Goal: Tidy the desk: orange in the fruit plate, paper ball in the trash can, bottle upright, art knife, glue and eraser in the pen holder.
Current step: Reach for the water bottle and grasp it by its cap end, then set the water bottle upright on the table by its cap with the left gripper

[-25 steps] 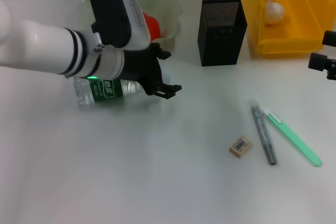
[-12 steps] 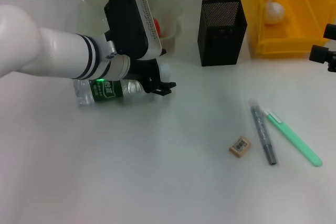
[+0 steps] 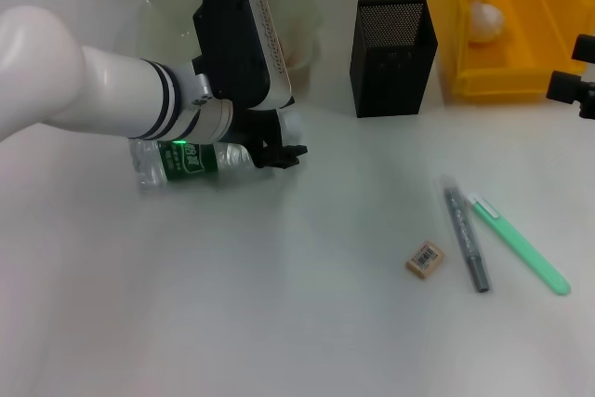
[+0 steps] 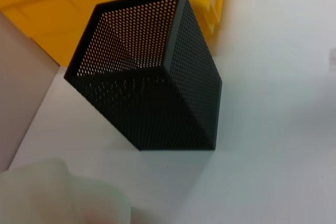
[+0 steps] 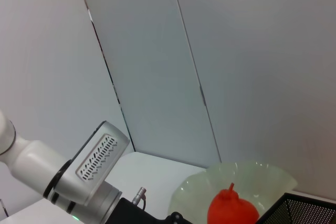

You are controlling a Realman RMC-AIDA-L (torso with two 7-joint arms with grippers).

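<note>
The bottle (image 3: pixel 186 161) lies on its side on the white desk, cap toward the middle. My left gripper (image 3: pixel 282 139) is open at the bottle's cap end, jaws either side of the neck. The orange (image 5: pixel 231 209) sits in the fruit plate (image 5: pixel 262 178); in the head view my left arm hides the orange and part of the fruit plate (image 3: pixel 167 2). The paper ball (image 3: pixel 484 20) lies in the trash can (image 3: pixel 521 53). The pen holder (image 3: pixel 392 44) stands upright. The eraser (image 3: pixel 426 259), a grey glue pen (image 3: pixel 465 239) and a green art knife (image 3: pixel 521 246) lie at the right front. My right gripper (image 3: pixel 578 86) is parked at the right edge.
In the left wrist view the pen holder (image 4: pixel 152 77) stands close, with the trash can (image 4: pixel 105 3) behind it. The desk's front runs bare white between the bottle and the eraser.
My left gripper has come down and drawn in toward the bottle's cap end, and the arm now covers the orange in the head view. The bottle has not moved.
</note>
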